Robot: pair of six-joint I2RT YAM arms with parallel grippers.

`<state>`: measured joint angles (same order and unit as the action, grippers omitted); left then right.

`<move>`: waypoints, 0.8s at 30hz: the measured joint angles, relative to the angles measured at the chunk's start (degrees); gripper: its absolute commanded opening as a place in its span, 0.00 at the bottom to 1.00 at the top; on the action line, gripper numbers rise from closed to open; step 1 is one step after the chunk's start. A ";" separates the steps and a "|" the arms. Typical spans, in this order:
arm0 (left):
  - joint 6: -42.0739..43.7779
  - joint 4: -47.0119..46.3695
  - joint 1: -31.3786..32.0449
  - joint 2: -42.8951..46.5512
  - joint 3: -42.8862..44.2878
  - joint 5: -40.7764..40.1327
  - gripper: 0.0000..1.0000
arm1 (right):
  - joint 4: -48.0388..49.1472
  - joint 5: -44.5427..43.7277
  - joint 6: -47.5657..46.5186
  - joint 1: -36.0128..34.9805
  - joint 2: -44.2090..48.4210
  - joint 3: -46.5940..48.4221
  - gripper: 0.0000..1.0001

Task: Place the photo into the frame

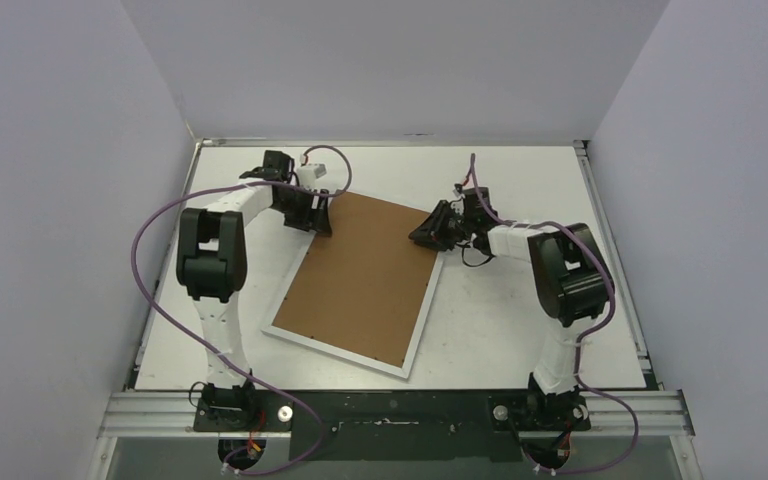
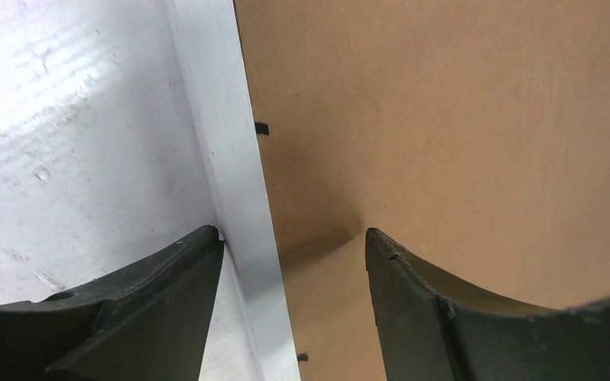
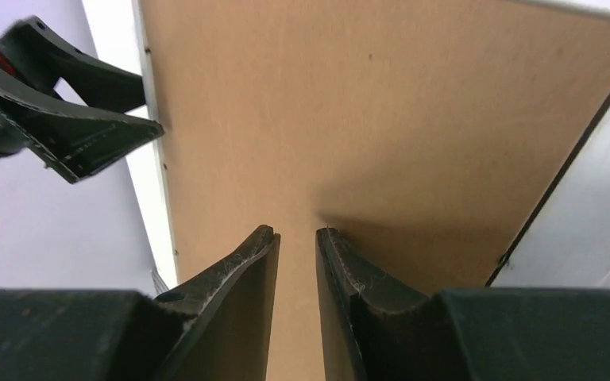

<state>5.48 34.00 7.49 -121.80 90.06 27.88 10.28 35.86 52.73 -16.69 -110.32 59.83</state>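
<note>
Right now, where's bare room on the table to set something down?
Bare table right of the frame, up to the right arm, and near-left, beside the left arm. Crowded at the frame's far corners: left gripper, right gripper.

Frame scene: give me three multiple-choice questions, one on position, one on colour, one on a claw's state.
1. Where is the left claw? A) at the frame's far corner B) at its near corner C) at its centre
2. Colour of the backing board? A) black B) brown C) green
3. How are the left claw's jaws? A) shut B) holding a photo C) open
Answers: 1 A, the top view shows it there; 2 B, it is plain brown; 3 C, a wide gap straddles the frame's white edge.
</note>
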 measured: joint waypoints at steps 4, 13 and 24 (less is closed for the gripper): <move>1.22 3.74 -1.09 0.00 1.68 1.75 0.76 | -5.14 -0.57 -2.80 -0.09 2.12 0.13 0.30; 12.11 15.43 -10.45 6.12 6.16 4.35 0.79 | -23.10 -19.12 -15.13 -1.49 17.31 1.53 0.44; 34.05 32.00 -16.46 13.33 -3.04 5.64 0.79 | -31.36 -36.06 -32.33 -34.38 41.24 -12.26 0.65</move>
<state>39.53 66.00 -8.97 -108.47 87.02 33.52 -21.08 -0.21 20.40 -51.07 -69.08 47.57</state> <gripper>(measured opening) 0.796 0.675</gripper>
